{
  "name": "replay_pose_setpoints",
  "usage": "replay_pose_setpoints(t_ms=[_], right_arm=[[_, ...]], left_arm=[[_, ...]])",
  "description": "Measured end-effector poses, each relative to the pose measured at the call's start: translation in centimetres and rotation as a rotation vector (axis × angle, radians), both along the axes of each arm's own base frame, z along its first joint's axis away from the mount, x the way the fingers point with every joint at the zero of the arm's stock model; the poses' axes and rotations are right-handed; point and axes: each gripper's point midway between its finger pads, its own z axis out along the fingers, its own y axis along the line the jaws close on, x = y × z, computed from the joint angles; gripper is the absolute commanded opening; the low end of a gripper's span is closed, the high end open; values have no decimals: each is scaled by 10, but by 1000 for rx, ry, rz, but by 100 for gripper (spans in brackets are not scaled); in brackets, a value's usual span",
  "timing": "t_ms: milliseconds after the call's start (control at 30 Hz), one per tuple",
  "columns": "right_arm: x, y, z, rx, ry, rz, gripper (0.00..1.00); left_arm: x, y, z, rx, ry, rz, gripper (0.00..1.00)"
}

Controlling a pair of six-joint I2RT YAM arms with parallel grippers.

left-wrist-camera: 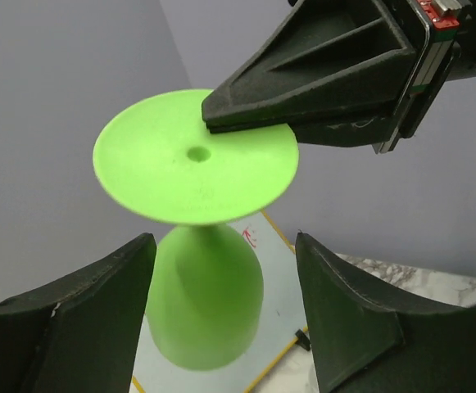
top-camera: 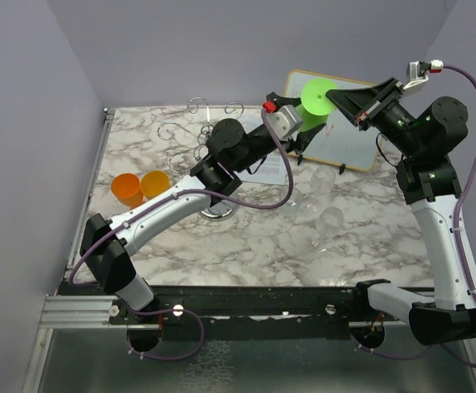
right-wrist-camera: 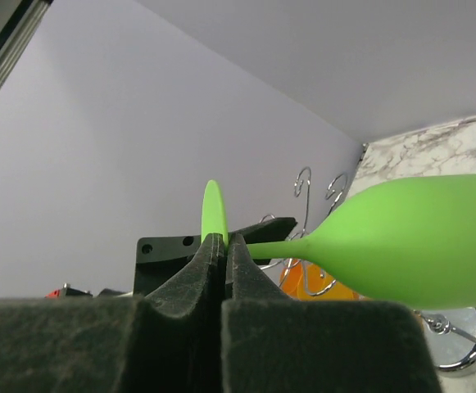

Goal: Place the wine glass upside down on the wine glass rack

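**Right gripper pinches the wine glass's foot, in the air at the far right**

The right gripper (right-wrist-camera: 224,242) is clamped tight on the rim of the green wine glass's (left-wrist-camera: 195,160) foot, holding it above a white board (top-camera: 348,143). The left gripper (left-wrist-camera: 225,250) stands apart around the bowl; its fingers (left-wrist-camera: 98,303) seem clear of it, though one side is hard to judge. The wine glass rack (top-camera: 197,106) stands well to the left on the marble table (top-camera: 246,246), beside two orange cups (top-camera: 139,187).

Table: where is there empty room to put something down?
Bare marble runs along the near edge of the table, between the orange cups and the clear glasses, and right of those glasses. The back is crowded: wine glass rack, whiteboard.
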Motion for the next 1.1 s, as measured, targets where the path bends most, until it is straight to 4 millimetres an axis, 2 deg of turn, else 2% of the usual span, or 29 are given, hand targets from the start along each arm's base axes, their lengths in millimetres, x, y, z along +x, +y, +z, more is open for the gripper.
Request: replay_pose_setpoints(t_ms=[133, 300, 500, 600, 667, 800, 833, 900, 1100], right_arm=[[10, -7, 1, 14, 11, -60, 1], [32, -9, 3, 12, 22, -96, 1], [65, -6, -30, -18, 101, -99, 1], [81, 0, -49, -39, 141, -90, 1], [92, 5, -64, -50, 171, -79, 1], [108, 26, -86, -51, 214, -36, 1], [111, 31, -85, -46, 212, -25, 1], [117, 45, -95, -50, 229, 0, 1], [132, 98, -85, -41, 189, 85, 1]], left_arm=[[0, 16, 1, -25, 65, 60, 85], [-6, 52, 22, -72, 144, 148, 93], [-2, 99, 52, -96, 271, 326, 98], [-1, 130, 56, -86, 337, 442, 99], [-5, 149, 51, -75, 372, 500, 99], [-27, 191, 35, -58, 418, 562, 99], [-35, 201, 32, -58, 423, 565, 99], [-45, 213, 28, -58, 428, 564, 99], [-70, 246, 23, -99, 426, 572, 99]])
